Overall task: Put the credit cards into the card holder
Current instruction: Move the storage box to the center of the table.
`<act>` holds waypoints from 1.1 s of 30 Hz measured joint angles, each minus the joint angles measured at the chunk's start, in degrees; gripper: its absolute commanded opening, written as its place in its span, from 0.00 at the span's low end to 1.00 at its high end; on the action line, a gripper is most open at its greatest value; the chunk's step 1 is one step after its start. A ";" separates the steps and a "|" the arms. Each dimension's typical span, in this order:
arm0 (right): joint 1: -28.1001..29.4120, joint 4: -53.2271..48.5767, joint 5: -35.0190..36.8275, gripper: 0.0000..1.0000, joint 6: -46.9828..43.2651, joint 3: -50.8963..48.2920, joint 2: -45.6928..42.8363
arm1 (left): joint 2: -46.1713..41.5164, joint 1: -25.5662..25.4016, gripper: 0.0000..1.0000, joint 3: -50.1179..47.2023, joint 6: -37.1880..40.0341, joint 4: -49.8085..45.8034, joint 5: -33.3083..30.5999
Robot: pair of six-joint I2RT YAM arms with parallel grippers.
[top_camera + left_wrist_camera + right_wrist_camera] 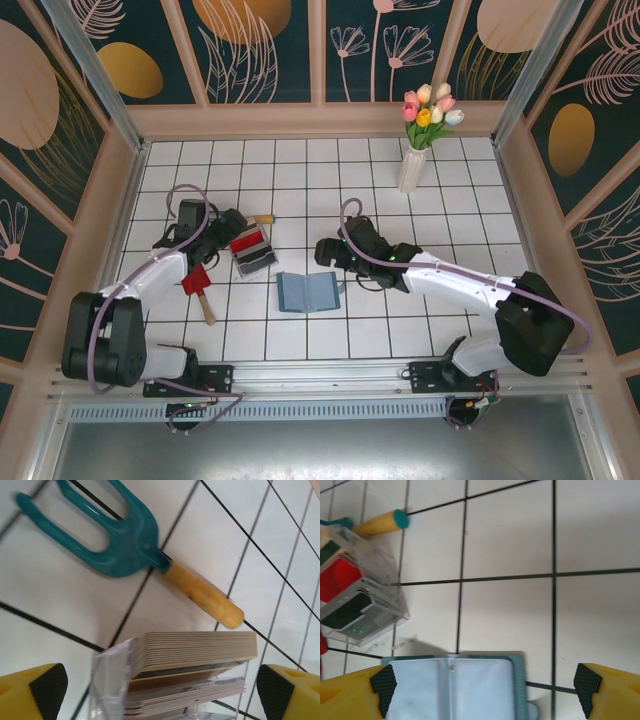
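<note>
White tiles with dark grout lines cover the table [450,260], fenced by wooden-framed walls with teal flower panels. From above, a clear rack [262,262] stands left of the middle and holds the cards [246,243], one red and one dark face showing. The card holder [308,292] lies open and flat to the right of the rack on its near side, apart from it. A red trowel [197,282] lies to the rack's near left, and a vase [411,168] of tulips stands well beyond it to the right. The left gripper [232,222] sits at the rack's far-left edge and the right gripper [326,250] is off to the rack's right. From here both look dark and too small to judge how far they are spread.

In the left wrist view, the rack [107,680] is cut off by the bottom edge, its plastic blurred. The cards [200,647] show edge-on as a tan stack. The left gripper [161,686] is spread wide with nothing in its grasp. The rack sits between its yellow fingers [30,690], and neither finger touches it. A teal garden fork [120,545] lies just beyond the rack.

In the right wrist view, the rack [375,615] is cut off at the left, and the cards [337,577] in it are hazy through the plastic. Right of it, the card holder [450,687] lies open between the widely parted, empty fingers [610,695] of the right gripper [484,686]. The holder's near part is cut off by the bottom edge.
</note>
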 measured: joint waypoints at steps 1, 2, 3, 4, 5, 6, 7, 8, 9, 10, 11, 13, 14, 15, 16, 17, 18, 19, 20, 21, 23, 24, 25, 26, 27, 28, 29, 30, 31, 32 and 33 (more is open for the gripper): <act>-0.55 0.13 -0.55 0.95 0.02 -0.50 0.00 | 1.01 0.00 0.98 0.00 0.17 1.33 1.36; -0.96 0.37 -0.96 0.95 0.02 -1.01 0.00 | 2.14 0.00 0.98 0.02 0.28 2.64 2.73; -1.25 0.52 -1.40 0.95 0.00 -1.36 0.00 | 3.13 0.00 0.98 0.00 0.42 3.69 3.74; -1.53 0.72 -1.88 0.95 0.02 -1.66 0.00 | 4.31 0.00 0.99 0.02 0.61 4.70 4.76; -1.68 0.83 -2.08 0.95 0.00 -1.84 0.00 | 5.31 0.00 0.99 0.04 0.79 5.38 5.53; -1.84 0.92 -2.45 0.95 0.02 -1.95 0.00 | 6.62 0.13 0.98 0.13 0.96 6.19 6.58; -1.95 1.07 -2.71 0.95 0.00 -1.95 0.00 | 7.91 0.20 0.99 0.20 1.09 7.17 7.63; -2.10 1.33 -3.06 0.95 0.02 -1.95 0.02 | 8.81 0.22 0.99 0.22 1.07 8.00 8.48; -2.36 1.70 -3.39 0.95 -0.02 -1.97 0.11 | 9.53 0.22 0.99 0.26 1.05 9.27 9.66; -2.67 1.97 -3.58 0.95 0.00 -1.97 0.28 | 10.10 0.07 0.98 0.31 1.01 10.51 10.86; -2.91 2.16 -3.72 0.95 -0.02 -1.97 0.50 | 10.47 -0.13 0.99 0.31 0.94 11.34 11.63; -3.76 2.93 -4.37 0.93 -0.02 -2.32 1.09 | 11.34 -1.27 0.99 0.50 0.57 12.81 13.11; -4.20 3.34 -4.96 0.92 -0.07 -2.67 1.27 | 11.80 -1.95 0.98 0.87 0.31 13.18 13.64; -4.74 3.89 -5.79 0.91 -0.07 -3.17 1.46 | 12.50 -2.97 0.99 1.49 -0.04 13.64 14.14; -5.33 4.68 -6.69 0.90 -0.17 -3.76 1.68 | 13.29 -4.11 0.99 2.19 -0.37 14.10 14.53; -5.79 5.09 -7.50 0.89 -0.28 -4.13 1.86 | 14.10 -5.27 0.99 3.02 -0.70 14.47 14.88; -6.40 5.79 -8.52 0.87 -0.35 -4.63 2.10 | 15.23 -6.73 0.98 4.24 -1.14 14.84 15.26; -7.02 6.43 -9.53 0.84 -0.42 -5.07 2.32 | 16.31 -8.04 0.98 5.38 -1.36 15.15 15.61; -7.58 6.99 -10.23 0.84 -0.48 -5.49 2.45 | 17.53 -9.35 0.99 6.69 -1.44 15.32 15.98; -8.31 7.67 -11.10 0.84 -0.46 -6.05 2.54 | 19.06 -10.75 0.98 8.37 -1.64 15.47 16.44; -9.64 8.74 -12.35 0.83 -0.26 -7.30 2.47 | 21.97 -13.05 0.99 11.50 -1.84 15.76 16.85; -10.34 9.38 -13.00 0.82 -0.22 -8.09 2.38 | 23.43 -14.19 0.98 13.07 -2.03 16.02 17.05; -11.06 9.94 -13.81 0.81 -0.20 -9.03 2.19 | 24.74 -15.21 0.98 14.40 -2.34 16.35 17.07; -11.76 10.71 -14.58 0.80 -0.04 -10.05 1.86 | 25.83 -16.17 0.98 15.54 -2.71 16.59 17.05; -12.48 11.41 -15.52 0.77 0.11 -11.26 1.33 | 26.97 -17.20 0.98 16.79 -3.17 16.96 17.09; -13.20 12.07 -16.35 0.75 0.20 -12.46 0.76 | 28.06 -18.21 0.98 17.97 -3.54 17.20 17.05; -13.70 12.35 -17.00 0.74 0.39 -13.31 0.31 | 28.98 -19.08 0.98 19.02 -3.91 17.31 17.07; -14.32 12.92 -17.57 0.73 0.83 -14.38 -0.37 | 30.08 -20.13 0.98 20.22 -4.50 17.44 17.09; -14.93 13.62 -18.32 0.72 1.27 -15.50 -1.20 | 31.21 -21.24 0.98 21.49 -5.18 17.64 17.14; -15.45 14.23 -18.88 0.72 1.62 -16.50 -2.03 | 32.15 -22.21 0.98 22.45 -5.77 17.88 17.18; -16.00 14.93 -19.58 0.71 1.97 -17.51 -3.06 | 33.16 -23.17 0.98 23.54 -6.40 17.90 17.29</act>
